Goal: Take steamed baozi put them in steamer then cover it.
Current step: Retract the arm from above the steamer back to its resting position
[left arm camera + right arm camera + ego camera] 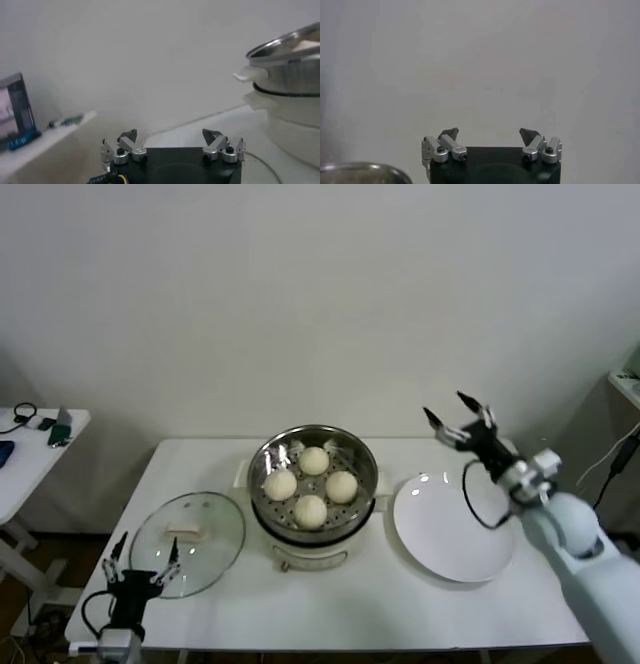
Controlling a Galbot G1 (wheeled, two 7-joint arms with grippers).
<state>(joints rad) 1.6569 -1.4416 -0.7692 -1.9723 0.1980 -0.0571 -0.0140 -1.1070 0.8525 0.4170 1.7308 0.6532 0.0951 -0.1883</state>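
While all four baozi [311, 484] sit in steamer [268, 490] | cover [187, 542] beside left hand [142, 562], wide open, empty

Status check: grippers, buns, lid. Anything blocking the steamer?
Left gripper open, empty, near the cover. Right gripper open, raised beyond the white plate. Four baozi in the steamer; cover flat on table, not on. Nothing over the steamer.

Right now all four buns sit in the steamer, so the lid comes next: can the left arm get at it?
Probably yes: the left tool hangs open beside the lid, with nothing between them.
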